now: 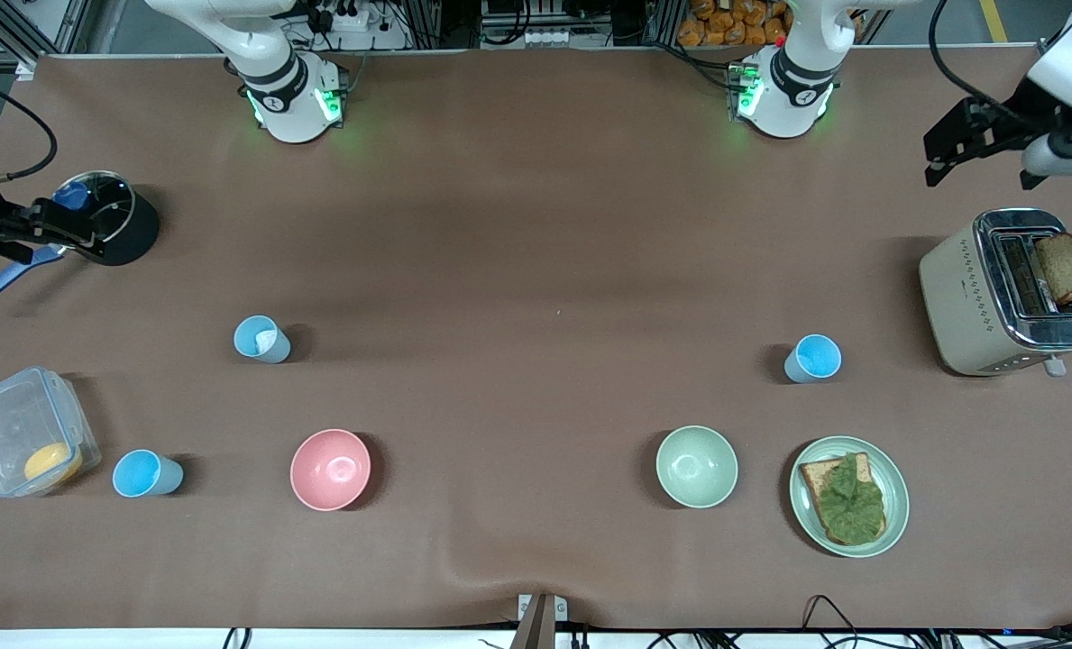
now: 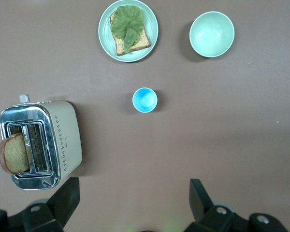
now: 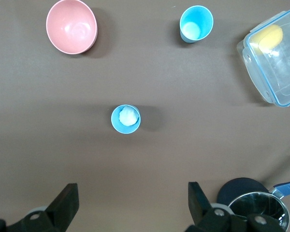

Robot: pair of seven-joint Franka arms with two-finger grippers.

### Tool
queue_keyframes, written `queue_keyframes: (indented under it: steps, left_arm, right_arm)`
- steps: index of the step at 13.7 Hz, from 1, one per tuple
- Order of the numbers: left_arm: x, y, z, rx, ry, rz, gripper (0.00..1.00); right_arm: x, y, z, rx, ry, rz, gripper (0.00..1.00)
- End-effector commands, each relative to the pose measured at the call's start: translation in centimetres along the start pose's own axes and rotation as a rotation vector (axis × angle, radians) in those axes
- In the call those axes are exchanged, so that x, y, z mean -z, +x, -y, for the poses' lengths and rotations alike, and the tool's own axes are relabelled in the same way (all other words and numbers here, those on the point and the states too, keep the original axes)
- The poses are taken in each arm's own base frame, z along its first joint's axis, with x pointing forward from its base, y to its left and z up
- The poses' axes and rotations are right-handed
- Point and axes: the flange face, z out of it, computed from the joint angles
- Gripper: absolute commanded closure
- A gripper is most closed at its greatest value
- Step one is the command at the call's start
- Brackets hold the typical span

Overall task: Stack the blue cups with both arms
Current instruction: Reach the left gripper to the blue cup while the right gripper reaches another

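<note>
Three blue cups stand upright and apart on the brown table. One cup point(image 1: 261, 340) holds something white and also shows in the right wrist view point(image 3: 125, 118). A second cup point(image 1: 145, 474) stands beside the clear container, and shows in the right wrist view point(image 3: 195, 23). The third cup point(image 1: 813, 358) stands toward the left arm's end and shows in the left wrist view point(image 2: 145, 100). My left gripper point(image 1: 983, 174) hangs open and empty over the table by the toaster point(image 2: 134, 193). My right gripper point(image 1: 35, 233) is open and empty by the black pot point(image 3: 133, 191).
A pink bowl point(image 1: 330, 469) and a pale green bowl point(image 1: 696, 466) sit near the front camera. A plate point(image 1: 896, 487) holds toast with lettuce. A toaster point(image 1: 1009, 290) holds bread. A clear container point(image 1: 13, 424) and a black pot point(image 1: 130, 234) sit at the right arm's end.
</note>
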Motion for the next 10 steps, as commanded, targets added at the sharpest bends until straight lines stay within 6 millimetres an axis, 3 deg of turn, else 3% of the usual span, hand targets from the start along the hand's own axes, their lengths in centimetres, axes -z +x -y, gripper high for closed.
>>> queue_keyframes:
  steps: [1,5,9,10]
  left_arm:
    - [0.3,0.1,-0.1,-0.107,-0.013,0.013,0.00]
    - [-0.5,0.5,0.8,-0.120,-0.014,0.031,0.00]
    - [-7.2,4.7,0.4,-0.093,-0.023,0.121,0.00]
    - [-7.7,5.7,0.6,-0.085,-0.034,0.080,0.00]
  right_arm:
    - [0.5,0.0,-0.6,-0.021,-0.010,0.006,0.00]
    - [0.3,0.2,-0.6,-0.021,-0.010,0.009,0.00]
    - [0.2,0.3,-0.4,-0.015,-0.010,0.013,0.00]
    - [-0.3,0.5,-0.4,-0.016,-0.010,0.023,0.00]
